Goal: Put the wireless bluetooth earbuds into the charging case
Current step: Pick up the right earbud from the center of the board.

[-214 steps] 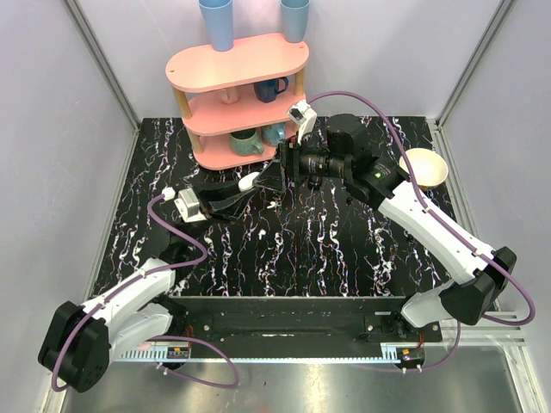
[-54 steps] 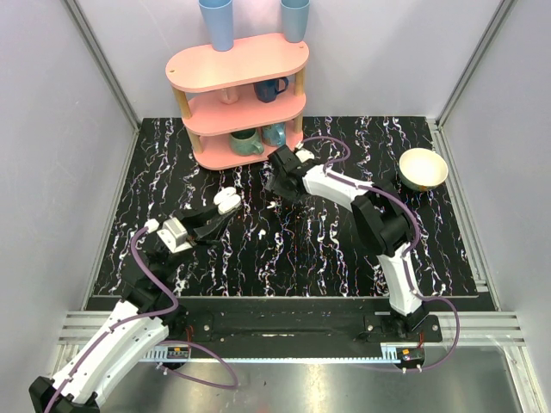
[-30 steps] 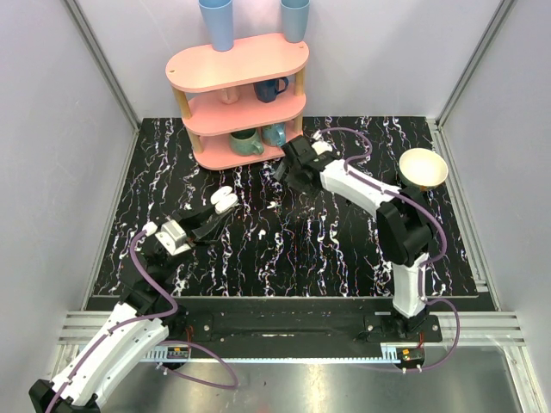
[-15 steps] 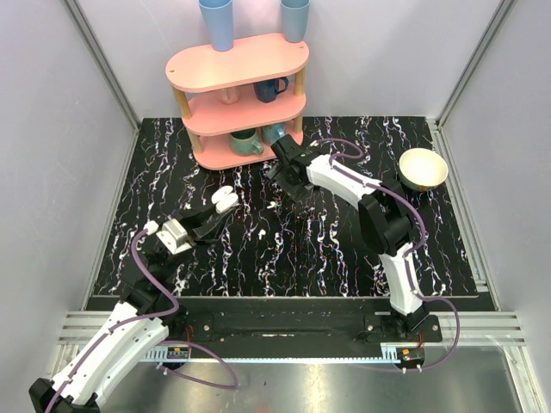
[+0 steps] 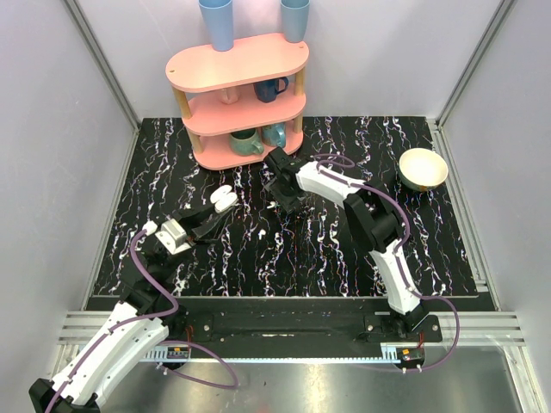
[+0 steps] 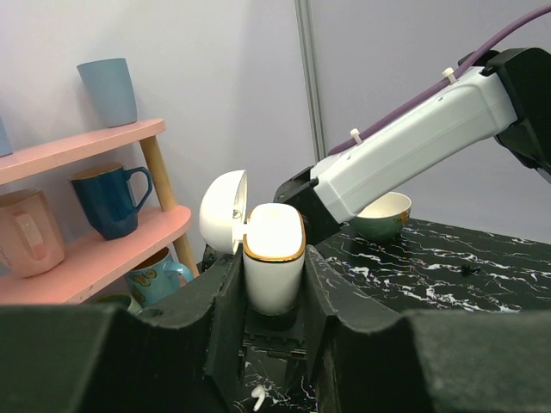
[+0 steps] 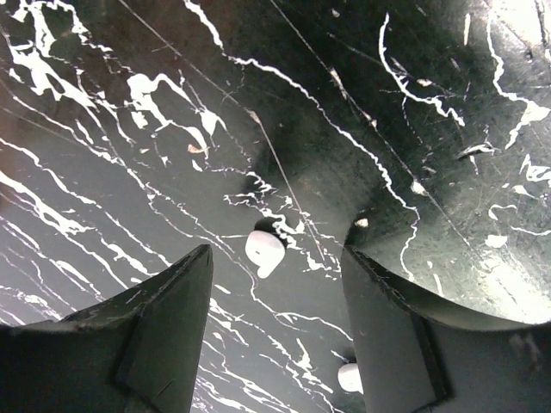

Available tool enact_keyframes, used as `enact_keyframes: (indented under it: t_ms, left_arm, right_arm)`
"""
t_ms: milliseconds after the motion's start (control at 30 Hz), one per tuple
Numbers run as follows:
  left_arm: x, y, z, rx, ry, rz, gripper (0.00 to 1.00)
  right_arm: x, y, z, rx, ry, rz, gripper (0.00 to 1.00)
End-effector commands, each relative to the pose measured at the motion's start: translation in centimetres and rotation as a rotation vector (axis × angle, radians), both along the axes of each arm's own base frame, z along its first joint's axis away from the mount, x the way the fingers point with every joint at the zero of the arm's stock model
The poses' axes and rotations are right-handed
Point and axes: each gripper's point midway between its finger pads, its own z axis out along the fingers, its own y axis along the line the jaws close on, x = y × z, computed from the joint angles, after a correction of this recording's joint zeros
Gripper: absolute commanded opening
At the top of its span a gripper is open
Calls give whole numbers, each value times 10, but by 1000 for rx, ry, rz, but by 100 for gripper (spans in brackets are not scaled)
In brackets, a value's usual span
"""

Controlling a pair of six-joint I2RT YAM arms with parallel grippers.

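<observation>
2 tiny white plastic earbuds (image 7: 264, 248) lie on the black marbled table (image 7: 129, 129) beneath the right tool (image 7: 275, 254), its jaws parted and empty; the left tool (image 6: 271, 297) clamps the open white charging case (image 6: 274, 249).

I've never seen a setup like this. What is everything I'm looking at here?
table: one, black with white veining, under everything
shelf: one, pink, three tiers, far left of the table
tumblers: two, light blue, top tier
mugs: four; dark blue and pink on the middle tier, green and teal on the bottom tier
bowl: one, cream, far right of the table
charging case: one, white, lid open, held up by the left arm
earbuds: two, white, lying on the table below the right arm's tip
arms: two, white and black, purple cables
left end effector: black, shut on the charging case
right end effector: black, open, nothing between its fingers
</observation>
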Motion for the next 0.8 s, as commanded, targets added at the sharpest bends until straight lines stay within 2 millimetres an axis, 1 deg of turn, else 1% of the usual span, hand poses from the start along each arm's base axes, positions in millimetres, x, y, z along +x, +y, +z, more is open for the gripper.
enact_keyframes:
  t_ms: [0, 133, 300, 333, 533, 667, 767]
  left_arm:
    - [-6, 10, 28, -53, -75, 31, 0]
    - [-5, 10, 29, -53, -76, 37, 0]
    - [-4, 10, 27, -48, -71, 40, 0]
    - [-3, 10, 26, -49, -69, 42, 0]
    - [-3, 11, 26, -47, -72, 46, 0]
    - [-3, 11, 26, -47, -73, 46, 0]
    - [-3, 11, 26, -48, -74, 46, 0]
  right_arm:
    - [7, 4, 3, 7, -17, -27, 67]
    - [7, 5, -5, 7, -4, -44, 63]
    - [6, 9, -13, 14, 15, -34, 61]
    - [6, 10, -13, 15, 16, -34, 58]
    - [5, 8, -19, 8, 26, -37, 52]
    - [4, 7, -20, 2, 26, -42, 46]
    - [4, 6, -24, -2, 32, -41, 46]
